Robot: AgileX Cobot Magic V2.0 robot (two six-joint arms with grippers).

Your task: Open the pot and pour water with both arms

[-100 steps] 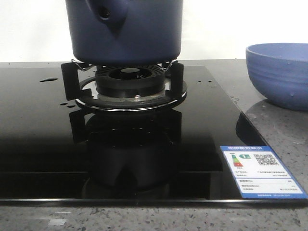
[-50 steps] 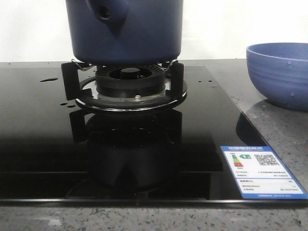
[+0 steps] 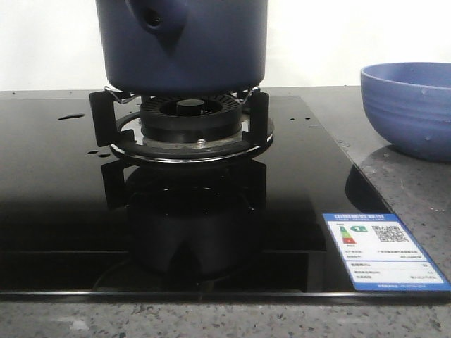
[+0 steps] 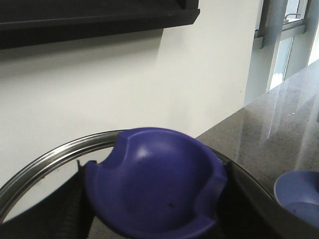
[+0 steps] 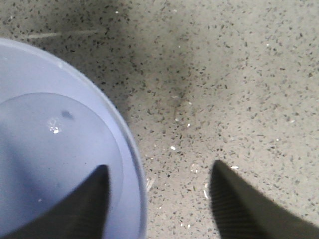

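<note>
The dark navy pot stands on the gas burner, its handle stub with a round hole towards the camera; its top is cut off by the frame. No gripper shows in the front view. My left gripper is shut on the purple-blue lid knob, with the lid's steel rim arching around it. My right gripper is open, one finger over the lighter blue bowl, the other over the counter. Water shows as small drops on the black hob glass.
The lighter blue ribbed bowl stands on the speckled grey counter right of the black glass hob, and shows in the left wrist view. A blue-and-white energy label sticks to the hob's front right corner. A white wall is behind.
</note>
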